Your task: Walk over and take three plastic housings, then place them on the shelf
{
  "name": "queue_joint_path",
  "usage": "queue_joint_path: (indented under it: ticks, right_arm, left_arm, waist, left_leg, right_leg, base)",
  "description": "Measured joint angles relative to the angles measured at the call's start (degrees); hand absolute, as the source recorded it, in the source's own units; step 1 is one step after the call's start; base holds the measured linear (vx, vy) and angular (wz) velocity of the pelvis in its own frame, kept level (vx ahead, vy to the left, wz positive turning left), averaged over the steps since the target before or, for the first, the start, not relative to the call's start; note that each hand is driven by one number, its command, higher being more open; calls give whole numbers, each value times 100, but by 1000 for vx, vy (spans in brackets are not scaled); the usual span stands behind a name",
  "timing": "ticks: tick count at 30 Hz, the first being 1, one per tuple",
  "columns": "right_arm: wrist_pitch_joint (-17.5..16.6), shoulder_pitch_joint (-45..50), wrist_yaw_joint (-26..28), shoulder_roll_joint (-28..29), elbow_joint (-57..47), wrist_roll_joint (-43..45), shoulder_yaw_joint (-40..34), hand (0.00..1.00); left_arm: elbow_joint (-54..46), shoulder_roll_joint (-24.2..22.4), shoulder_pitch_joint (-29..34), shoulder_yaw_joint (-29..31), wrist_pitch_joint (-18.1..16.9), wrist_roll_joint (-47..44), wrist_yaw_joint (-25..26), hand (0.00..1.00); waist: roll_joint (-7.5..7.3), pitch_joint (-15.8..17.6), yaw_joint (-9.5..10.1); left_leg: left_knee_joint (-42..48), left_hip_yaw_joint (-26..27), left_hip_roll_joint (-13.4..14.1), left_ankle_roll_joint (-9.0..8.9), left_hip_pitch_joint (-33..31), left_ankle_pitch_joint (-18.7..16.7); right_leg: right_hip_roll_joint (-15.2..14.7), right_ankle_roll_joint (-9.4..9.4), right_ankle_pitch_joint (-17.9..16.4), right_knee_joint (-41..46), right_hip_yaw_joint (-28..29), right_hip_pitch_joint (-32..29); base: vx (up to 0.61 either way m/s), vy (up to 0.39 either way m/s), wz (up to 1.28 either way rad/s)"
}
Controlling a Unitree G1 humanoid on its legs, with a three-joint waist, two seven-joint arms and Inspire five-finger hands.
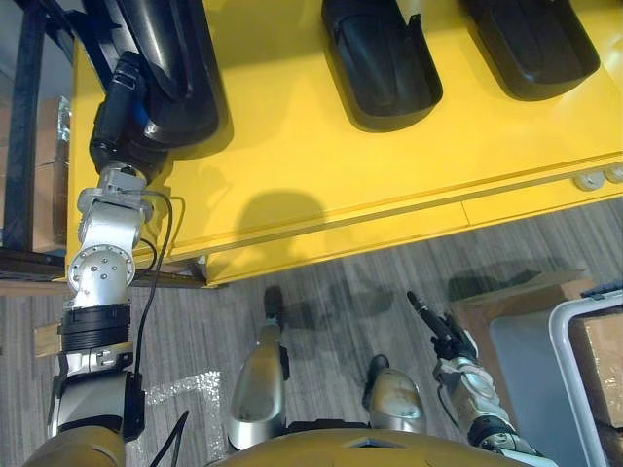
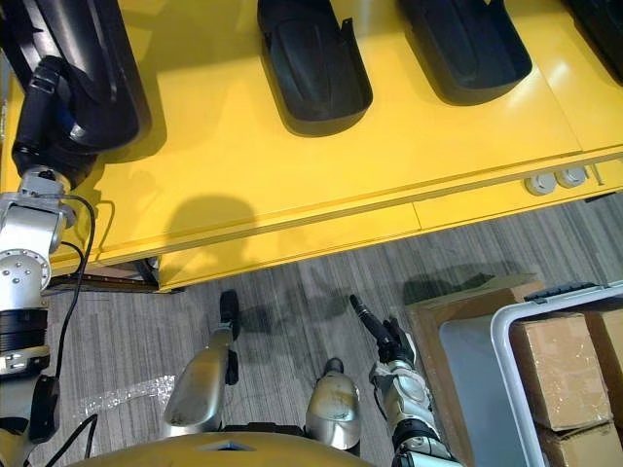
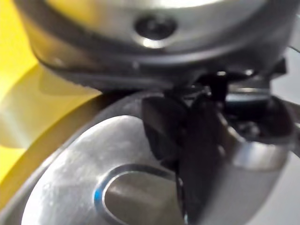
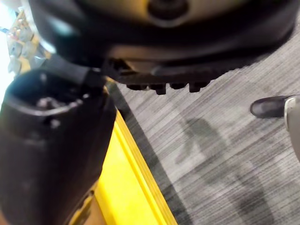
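Our left hand [image 1: 117, 122] rests against the near end of the leftmost housing [image 1: 170, 58] in the frame's upper left. We cannot tell how its fingers sit. Our right hand [image 1: 440, 331], fingers straight, hangs over the floor at lower right. The middle housing [image 1: 384, 58] and right housing [image 1: 531, 39] lie further right on the yellow shelf [image 1: 321, 175], well apart from both hands. The right eye view adds cardboard boxes [image 2: 560, 370] in a white-rimmed bin [image 2: 501, 341].

I lose where my left hand [image 1: 119, 107] meets the glossy black moulded plastic housing [image 1: 185, 78]. It and the neighbouring housings [image 1: 384, 58] run off the top edge, the brown cardboard boxes [image 2: 565, 370] off the right.
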Motion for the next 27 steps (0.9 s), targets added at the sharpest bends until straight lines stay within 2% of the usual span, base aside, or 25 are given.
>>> queue_joint_path:
  ticks: [3, 5, 12, 16, 17, 27]
  right_arm:
    - [0, 20, 0, 1, 32, -3, 0, 100]
    - [1, 71, 1, 12, 26, -3, 0, 100]
    - [-2, 328, -5, 7, -34, 1, -72, 100]
    - [0, 322, -4, 10, -34, 1, -71, 100]
    - [0, 321, -3, 13, -34, 1, -70, 100]
    - [0, 358, -15, 54, -30, 5, -70, 100]
  left_arm:
    - [-34, -12, 178, 0, 144, -192, -47, 0]
    - [-37, -17, 309, -1, 218, -219, -73, 0]
    - [-273, -180, 842, -66, 550, -206, -131, 0]
    - [-279, -183, 923, -122, 563, -179, -152, 0]
    - [-275, -182, 932, -129, 579, -160, -156, 100]
    - [-225, -182, 991, -241, 698, -120, -117, 100]
  waist:
    - [68, -31, 1]
    - [95, -43, 11]
    - [336, -190, 38]
    - [350, -234, 46]
    - [336, -256, 52]
    - [276, -398, 53]
  left_leg:
    - [0, -26, -4, -47, 47, -36]
    - [-1, -37, -9, 12, 140, 8]
    - [-3, -139, -73, 28, 207, -7]
    - [-2, -150, -105, 42, 237, -25]
    - [-3, -150, -110, 42, 245, -25]
    - [-5, -138, -106, 31, 295, -92]
  right_leg:
    - [0, 14, -9, -2, -38, 75]
    - [8, 22, -4, -140, -82, 229]
    - [18, 116, 75, -468, -290, 546]
    - [19, 148, 145, -626, -348, 682]
    - [18, 151, 147, -635, -355, 698]
    - [25, 147, 147, -719, -367, 774]
  base:
    - [-9, -4, 4]
    - [-1, -9, 2]
    - [11, -19, 9]
    - [14, -11, 4]
    - [0, 0, 0]
    - [0, 0, 0]
